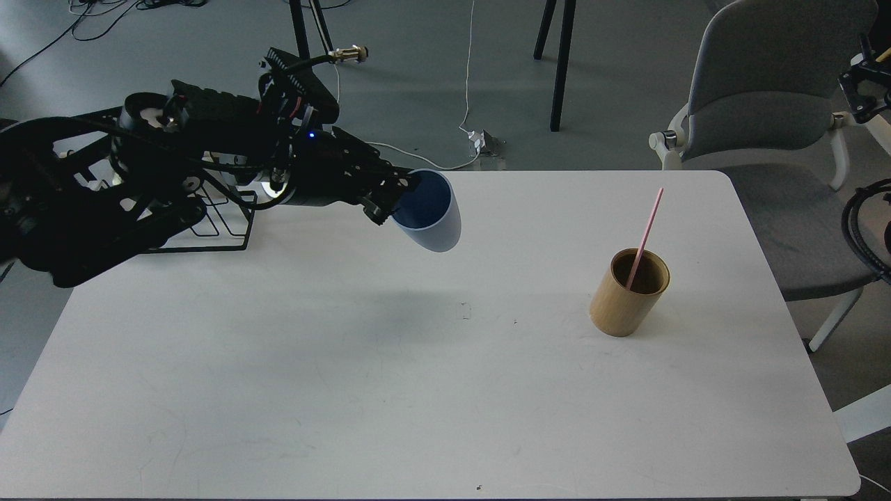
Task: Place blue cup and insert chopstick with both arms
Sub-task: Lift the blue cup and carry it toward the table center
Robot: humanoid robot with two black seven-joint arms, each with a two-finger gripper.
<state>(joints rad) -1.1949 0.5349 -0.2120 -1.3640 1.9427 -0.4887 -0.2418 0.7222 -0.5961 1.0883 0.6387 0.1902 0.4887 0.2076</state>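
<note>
Fingers of the left gripper (395, 200) pinch the rim of the blue cup (430, 217), one finger inside the cup and one outside. The cup hangs in the air above the white table (278, 390). It is tipped on its side, so its dark blue inside faces the camera. A soft shadow lies on the table below it.

Behind the left arm sits a black wire rack (216, 226) at the back left of the table. Well apart from the cup, on the right side of the table, stands a tan bamboo holder (628, 296). The pink chopstick (646, 236) leans inside it, with its top poking out high above the rim. A grey chair (773, 104) stands past the table's right corner.

The right gripper is not in the picture.

It looks like the job is only just started. The cup is picked up, but it is not set down yet. It needs to be turned upright and put on the table. After that, the pink chopstick needs to come out of the holder and go into the cup.
</note>
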